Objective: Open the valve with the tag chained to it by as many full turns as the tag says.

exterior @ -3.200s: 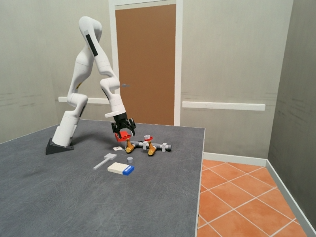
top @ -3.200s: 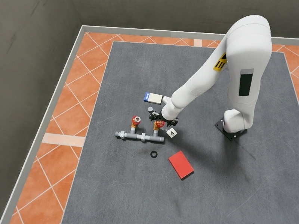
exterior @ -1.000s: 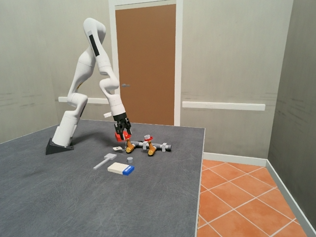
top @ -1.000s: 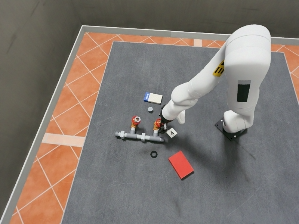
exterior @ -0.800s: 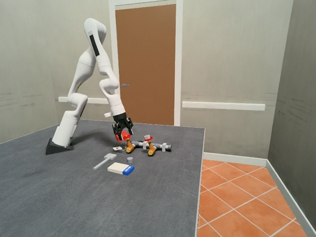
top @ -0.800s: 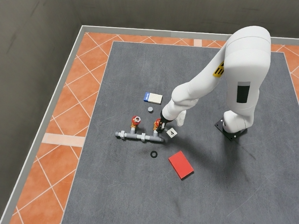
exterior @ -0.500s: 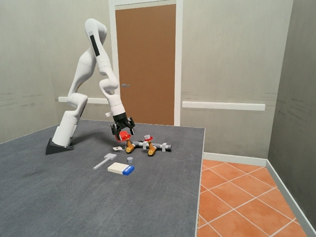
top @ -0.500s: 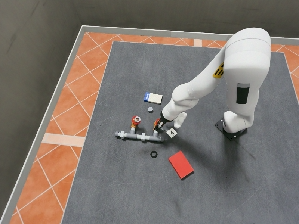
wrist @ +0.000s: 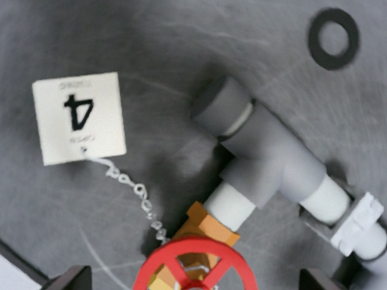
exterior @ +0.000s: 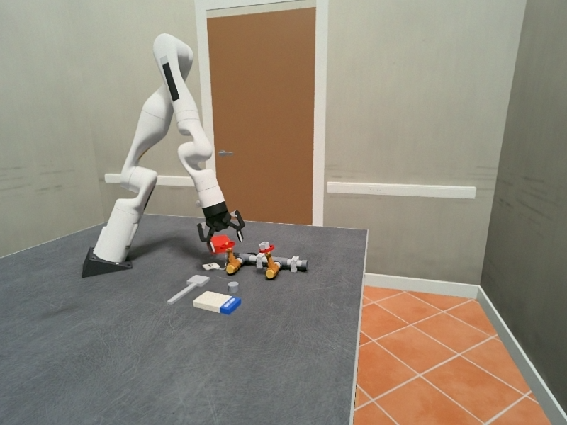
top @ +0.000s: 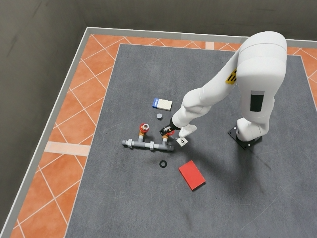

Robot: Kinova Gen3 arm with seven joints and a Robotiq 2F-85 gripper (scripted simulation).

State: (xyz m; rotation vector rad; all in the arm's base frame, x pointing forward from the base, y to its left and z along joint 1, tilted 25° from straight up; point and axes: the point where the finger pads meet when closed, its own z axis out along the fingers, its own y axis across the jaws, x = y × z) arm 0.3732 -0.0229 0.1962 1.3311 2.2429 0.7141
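Note:
A grey pipe (top: 148,145) lies on the mat with two valves on brass stems. The right valve has a red handwheel (top: 169,133) and a chain (wrist: 137,189) to a white tag (top: 182,141) (wrist: 79,117) that reads 4. The left valve (top: 142,124) has a red wheel with a grey cap. My gripper (exterior: 220,240) is open and hangs just above the tagged valve's handwheel (exterior: 222,245), with its fingers on either side of it. In the wrist view the wheel (wrist: 193,265) sits at the bottom edge between the two dark fingertips.
A red flat block (top: 191,175) and a black ring (top: 161,162) lie in front of the pipe. A white and blue box (top: 162,104) and a small grey cylinder (top: 159,116) lie behind it. A grey paddle-shaped piece (exterior: 187,287) lies near the box.

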